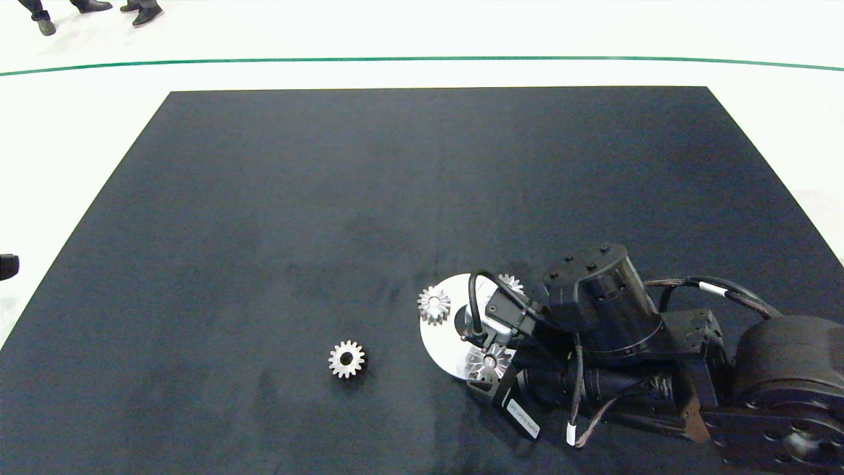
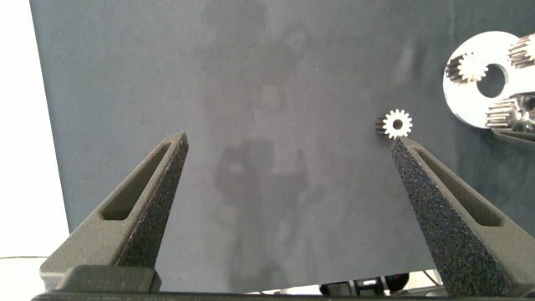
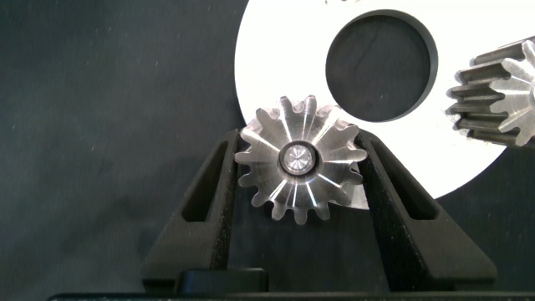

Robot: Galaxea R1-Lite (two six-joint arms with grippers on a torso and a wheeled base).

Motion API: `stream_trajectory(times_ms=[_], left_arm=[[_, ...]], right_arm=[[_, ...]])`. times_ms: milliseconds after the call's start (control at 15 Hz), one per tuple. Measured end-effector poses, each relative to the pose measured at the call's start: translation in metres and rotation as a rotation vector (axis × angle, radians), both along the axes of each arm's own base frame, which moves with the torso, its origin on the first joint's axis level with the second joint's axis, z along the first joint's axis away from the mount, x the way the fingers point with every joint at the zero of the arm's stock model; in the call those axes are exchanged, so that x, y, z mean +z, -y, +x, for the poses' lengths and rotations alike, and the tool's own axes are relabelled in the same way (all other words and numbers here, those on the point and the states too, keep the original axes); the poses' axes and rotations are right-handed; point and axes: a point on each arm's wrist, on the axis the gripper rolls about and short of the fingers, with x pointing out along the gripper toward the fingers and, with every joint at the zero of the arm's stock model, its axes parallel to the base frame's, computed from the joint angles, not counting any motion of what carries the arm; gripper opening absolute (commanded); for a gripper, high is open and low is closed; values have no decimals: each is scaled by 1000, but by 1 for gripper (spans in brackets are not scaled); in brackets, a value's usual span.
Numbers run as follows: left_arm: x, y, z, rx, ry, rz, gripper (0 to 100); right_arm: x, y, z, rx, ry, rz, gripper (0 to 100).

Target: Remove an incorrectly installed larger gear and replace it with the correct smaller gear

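Big gear (image 3: 298, 159) sits between right gripper (image 3: 298, 171) fingers, squeezed tight, on plate (image 3: 276, 67) edge. Left gripper (image 2: 288, 146) open; its cam shows small gear (image 2: 398, 124) by a fingertip.

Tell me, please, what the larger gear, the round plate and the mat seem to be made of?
The larger gear, between the right gripper's fingers, looks like machined steel or aluminium: silver, with bright glints on its teeth. The round plate seems polished metal, flat and glaring white. The mat looks like dark, matte fabric or felt, without shine.
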Motion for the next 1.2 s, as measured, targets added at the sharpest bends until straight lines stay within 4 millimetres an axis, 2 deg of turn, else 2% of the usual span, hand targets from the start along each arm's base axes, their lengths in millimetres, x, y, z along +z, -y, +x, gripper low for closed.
stream_trajectory(times_ms=[467,867,1200], left_arm=[[0,0,0,-1,-1,0,100],[0,0,0,-1,-2,2,100],[0,0,0,-4,-3,2,100]], right_arm=[[5,3,-4,3,10,11,20],[1,3,-3,10,19,-5,8],[-1,3,-1,-17,29,-31,7]])
